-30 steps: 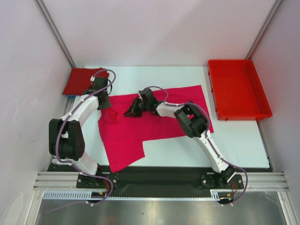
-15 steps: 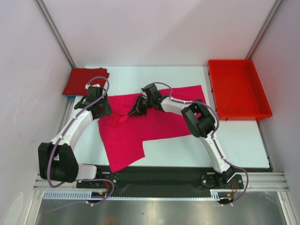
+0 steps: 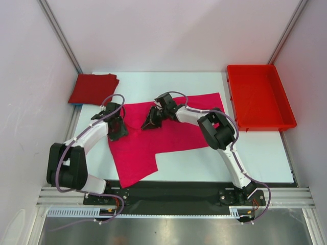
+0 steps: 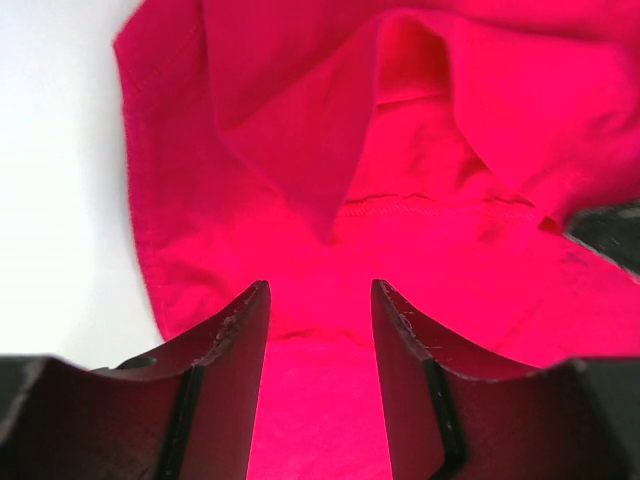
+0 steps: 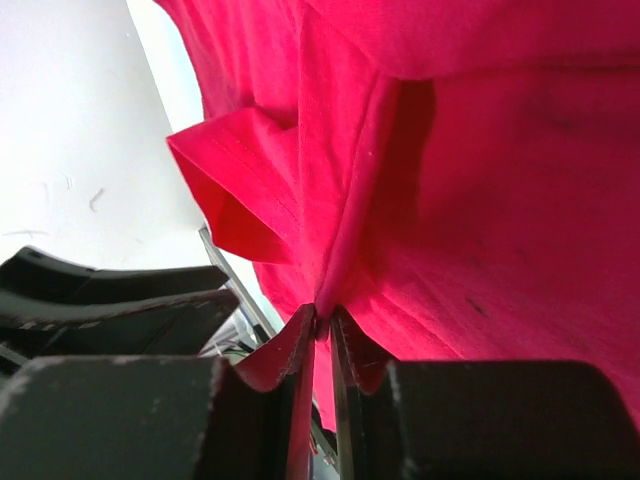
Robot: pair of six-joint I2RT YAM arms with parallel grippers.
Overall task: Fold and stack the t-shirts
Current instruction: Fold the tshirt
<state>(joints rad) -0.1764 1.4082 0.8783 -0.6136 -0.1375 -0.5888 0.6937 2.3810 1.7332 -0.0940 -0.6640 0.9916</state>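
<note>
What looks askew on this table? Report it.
The bright magenta-pink cloth t-shirt lies crooked and rumpled, puckered into a raised ridge where the right gripper pinches it. The darker crimson cloth t-shirt lies folded, far left.

1 red tray far right; white table

Tray right of spread shirt

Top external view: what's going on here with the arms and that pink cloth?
Both arms are working on the magenta-pink t-shirt, which lies spread out and partly rumpled. The right gripper pinches a raised fold near the shirt's far left part. The left gripper hovers open over the cloth beside it, holding nothing. The crimson t-shirt lies folded in the far left corner, and the red tray sits far right.
</note>
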